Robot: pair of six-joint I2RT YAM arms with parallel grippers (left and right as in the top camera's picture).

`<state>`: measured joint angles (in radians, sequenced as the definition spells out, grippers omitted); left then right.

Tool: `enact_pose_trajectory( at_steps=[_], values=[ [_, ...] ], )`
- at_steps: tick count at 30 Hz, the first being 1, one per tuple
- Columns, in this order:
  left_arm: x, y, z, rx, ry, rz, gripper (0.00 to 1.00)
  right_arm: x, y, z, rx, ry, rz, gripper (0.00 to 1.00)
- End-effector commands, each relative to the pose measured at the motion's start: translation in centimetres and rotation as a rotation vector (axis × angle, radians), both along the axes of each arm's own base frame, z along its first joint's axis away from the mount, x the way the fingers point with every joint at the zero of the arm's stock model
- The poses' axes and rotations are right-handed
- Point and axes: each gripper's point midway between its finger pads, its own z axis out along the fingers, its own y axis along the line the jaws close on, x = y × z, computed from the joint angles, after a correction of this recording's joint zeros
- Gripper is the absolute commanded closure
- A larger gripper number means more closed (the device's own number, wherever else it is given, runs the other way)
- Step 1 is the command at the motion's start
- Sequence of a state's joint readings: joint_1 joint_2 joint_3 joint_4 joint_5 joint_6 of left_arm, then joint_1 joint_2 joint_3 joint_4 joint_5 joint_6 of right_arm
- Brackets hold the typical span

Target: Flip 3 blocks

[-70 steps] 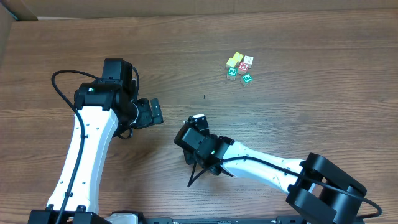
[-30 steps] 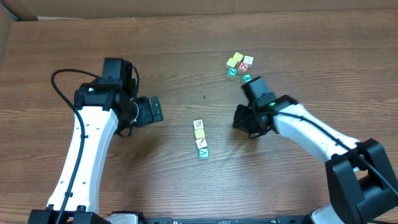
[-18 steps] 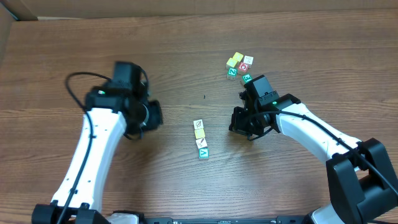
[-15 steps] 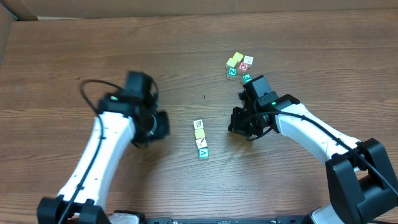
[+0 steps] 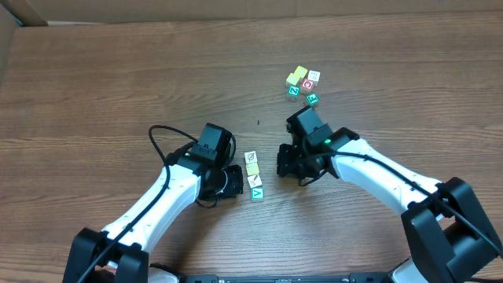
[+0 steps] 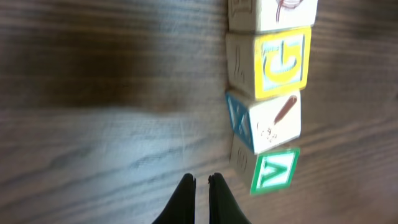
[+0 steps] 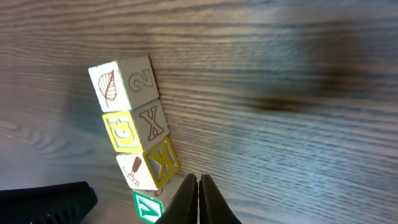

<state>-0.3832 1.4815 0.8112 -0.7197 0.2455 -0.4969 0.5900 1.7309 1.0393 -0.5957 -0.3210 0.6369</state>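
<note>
Quick status on the flip-3 job. My left jaws and my right jaws are both pinched together with nothing between them.

The row of four blocks (image 5: 252, 168) sits mid-surface (image 5: 118, 79), right between my two arms. It runs leaf block (image 7: 121, 84), yellow G block (image 6: 273, 62), white block (image 6: 273, 121) with a brown mark, then green V block (image 6: 273, 171), each one touching the next. My left jaws are just beside the V end and my right jaws are close on the opposite side. As far as I can tell, neither is touching a block.

All four blocks lie flat and none is tipped on an edge. Honestly I can't tell from the faces which, if any, already count as flipped, so I'd treat all three flips as left to do.

The other cluster (image 5: 297, 76), the one with the red-faced cube (image 5: 308, 84), sits well apart at the far side, nowhere near either jaws.
</note>
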Motion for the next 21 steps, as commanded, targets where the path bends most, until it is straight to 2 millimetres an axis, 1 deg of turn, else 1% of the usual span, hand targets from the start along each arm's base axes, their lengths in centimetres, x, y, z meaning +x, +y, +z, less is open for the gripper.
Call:
enact_pose_trajectory(
  at_steps=[1,4,8,13,21],
  values=[
    [0.1,-0.3,-1.8,0.004,0.046,0.041,0.96,0.5,-0.7,-1.2,-0.095,-0.034,-0.057,0.95],
    [0.3,-0.3,-3.0,0.012,0.07,0.054,0.96,0.6,-0.7,-1.3,-0.096,-0.041,-0.058,0.95],
    [1.2,-0.9,-4.2,-0.002,0.063,0.058,0.96,1.0,-0.4,-1.8,-0.092,-0.048,-0.057,0.95],
    [1.7,-0.9,-4.3,-0.004,0.048,0.068,0.96,0.8,0.1,-2.8,-0.098,-0.039,-0.042,0.95],
    [3.2,-1.5,-4.0,-0.031,-0.009,0.084,0.96,-0.5,1.4,-2.7,-0.078,-0.023,0.007,0.96]
  ],
)
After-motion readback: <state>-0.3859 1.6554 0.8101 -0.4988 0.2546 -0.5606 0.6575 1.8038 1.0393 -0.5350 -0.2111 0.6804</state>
